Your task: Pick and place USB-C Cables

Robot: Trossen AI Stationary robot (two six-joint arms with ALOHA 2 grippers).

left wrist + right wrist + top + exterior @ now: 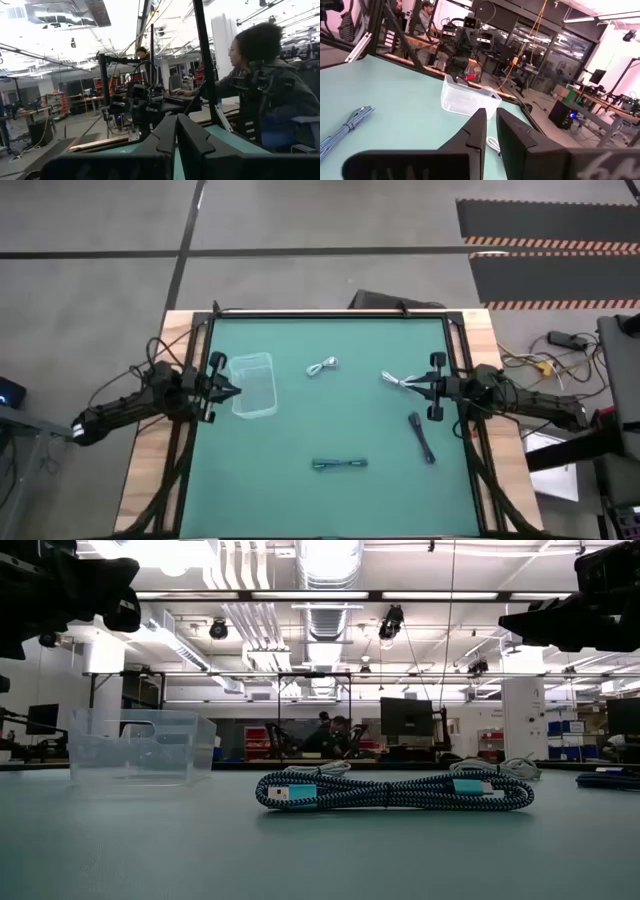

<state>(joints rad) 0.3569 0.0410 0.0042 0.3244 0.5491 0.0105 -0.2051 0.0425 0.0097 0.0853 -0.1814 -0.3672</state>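
Observation:
Several bundled USB-C cables lie flat on the green mat: a white coil at the far middle, a second white one at the right, a dark bundle and a teal-black braided one near the front. My left gripper hangs shut, high over the left rim of the clear container. My right gripper is shut and held high, just beside and above the right white cable. Neither touches anything.
The clear plastic container stands upright on the mat's left half. A person sits beyond the table's right side. Black frame rails border the mat. Bare mat lies in the middle, between the cables.

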